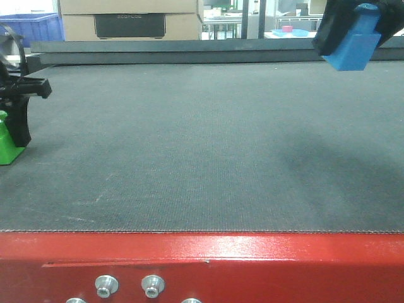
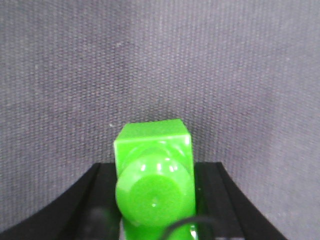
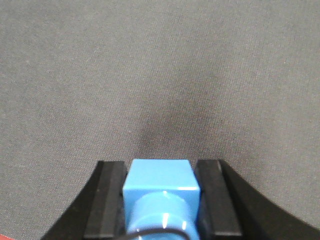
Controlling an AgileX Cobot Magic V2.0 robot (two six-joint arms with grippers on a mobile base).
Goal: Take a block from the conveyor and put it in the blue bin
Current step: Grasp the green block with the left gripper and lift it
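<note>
Two blocks: a green block (image 1: 7, 145) and a blue block (image 1: 353, 44), one in each gripper.
Left gripper (image 2: 156, 210): at the belt's left edge. Its black jaws press against both sides of the green block, pinching it (a round stud faces the wrist camera).
Green block: low at the left edge. Whether it touches the belt cannot be told.
Right gripper (image 3: 160, 200): raised near the far right corner. Its jaws are closed tight on the blue block's flanks.
Blue block: held clear above the belt, with a soft shadow on the fabric under it.
Conveyor (image 1: 202, 158): dark grey textured belt.
Red frame (image 1: 252, 259): glossy, along the near edge, with silver bolts (image 1: 106, 285).
Blue bin (image 1: 38, 28): beyond the far left corner, partly out of view.
</note>
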